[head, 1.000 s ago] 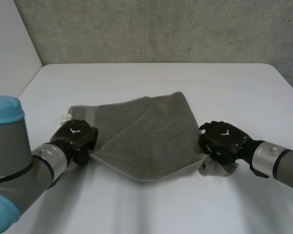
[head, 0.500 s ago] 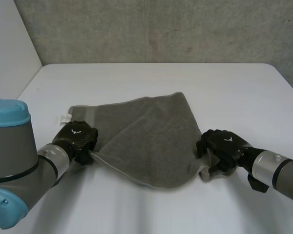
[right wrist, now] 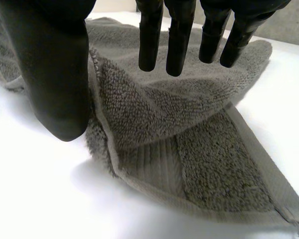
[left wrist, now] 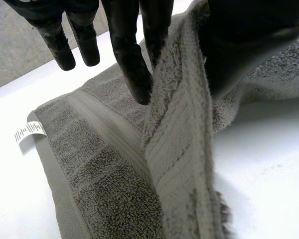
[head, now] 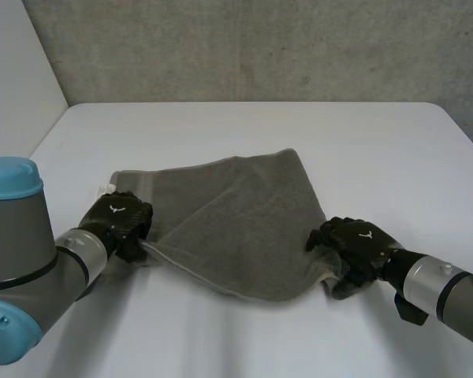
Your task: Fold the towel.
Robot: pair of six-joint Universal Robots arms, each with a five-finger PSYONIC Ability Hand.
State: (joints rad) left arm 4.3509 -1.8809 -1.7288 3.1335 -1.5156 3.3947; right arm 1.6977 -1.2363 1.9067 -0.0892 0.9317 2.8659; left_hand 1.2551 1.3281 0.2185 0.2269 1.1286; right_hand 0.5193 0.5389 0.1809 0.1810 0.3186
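Nudged inward, right hand (head: 355, 246) is open at the one towel (head: 236, 228) that the left hand pinches.

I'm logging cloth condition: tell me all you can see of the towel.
The towel is grey terry with a flat woven band near its edge and a small white label at one corner. It lies mostly flat on the white table, its near edge raised, pinched at the left by the left hand, with the right hand open at the right corner.
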